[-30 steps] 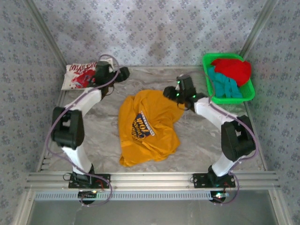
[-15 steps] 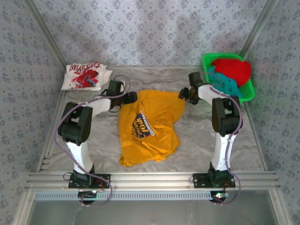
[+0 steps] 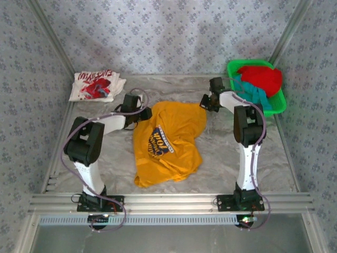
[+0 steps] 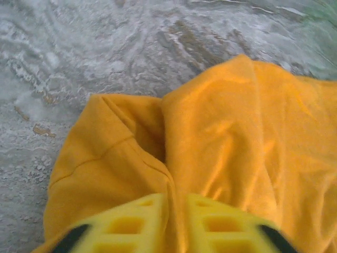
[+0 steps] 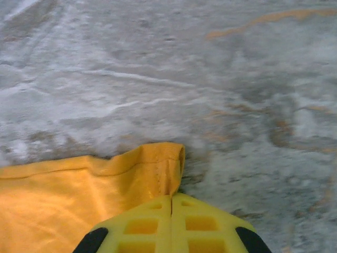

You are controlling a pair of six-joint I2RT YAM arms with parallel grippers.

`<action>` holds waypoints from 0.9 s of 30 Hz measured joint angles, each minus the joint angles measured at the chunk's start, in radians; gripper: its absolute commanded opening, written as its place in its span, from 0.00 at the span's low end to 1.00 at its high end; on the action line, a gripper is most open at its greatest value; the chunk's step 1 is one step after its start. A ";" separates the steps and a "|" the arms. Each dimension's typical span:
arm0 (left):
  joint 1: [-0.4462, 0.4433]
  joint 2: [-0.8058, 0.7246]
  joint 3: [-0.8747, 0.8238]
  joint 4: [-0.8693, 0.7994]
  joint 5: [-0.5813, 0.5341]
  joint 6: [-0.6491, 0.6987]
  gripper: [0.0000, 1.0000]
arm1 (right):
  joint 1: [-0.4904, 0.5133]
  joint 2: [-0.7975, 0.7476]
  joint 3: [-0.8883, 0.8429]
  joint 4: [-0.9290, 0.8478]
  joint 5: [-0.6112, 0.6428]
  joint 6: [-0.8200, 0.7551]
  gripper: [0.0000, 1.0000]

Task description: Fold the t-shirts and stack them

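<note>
A yellow-orange t-shirt [image 3: 181,150] with a dark blue chest print lies crumpled in the middle of the marbled table. My left gripper [image 3: 144,113] is at its back left edge, shut on a raised fold of the cloth [image 4: 237,116]; in the left wrist view my left gripper [image 4: 179,203] pinches that fold. My right gripper [image 3: 205,104] is at the back right corner. In the right wrist view my right gripper [image 5: 172,197] is shut on the shirt's hemmed corner [image 5: 158,163]. A folded white t-shirt [image 3: 96,86] with red graphic lies at the back left.
A green plastic basket [image 3: 258,112] at the back right holds a red t-shirt [image 3: 261,78] and a teal one [image 3: 253,97]. Bare marbled table [image 3: 226,153] lies to the right of and in front of the yellow shirt. Patterned walls enclose the table.
My left arm has swung from the white t-shirt to the yellow shirt's back left edge and shut on it. My right gripper has shifted to the back right corner and shut on the hem.
</note>
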 measured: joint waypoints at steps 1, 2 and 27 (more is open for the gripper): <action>0.000 -0.013 -0.008 0.009 0.005 -0.002 0.02 | 0.010 -0.023 -0.018 0.008 -0.001 -0.006 0.00; 0.000 -0.025 -0.015 0.021 0.010 -0.002 0.00 | 0.021 -0.060 -0.041 0.010 -0.003 -0.013 0.00; -0.211 -0.359 -0.178 0.083 -0.024 0.106 0.33 | -0.039 -1.180 -0.718 -0.124 0.434 -0.056 0.00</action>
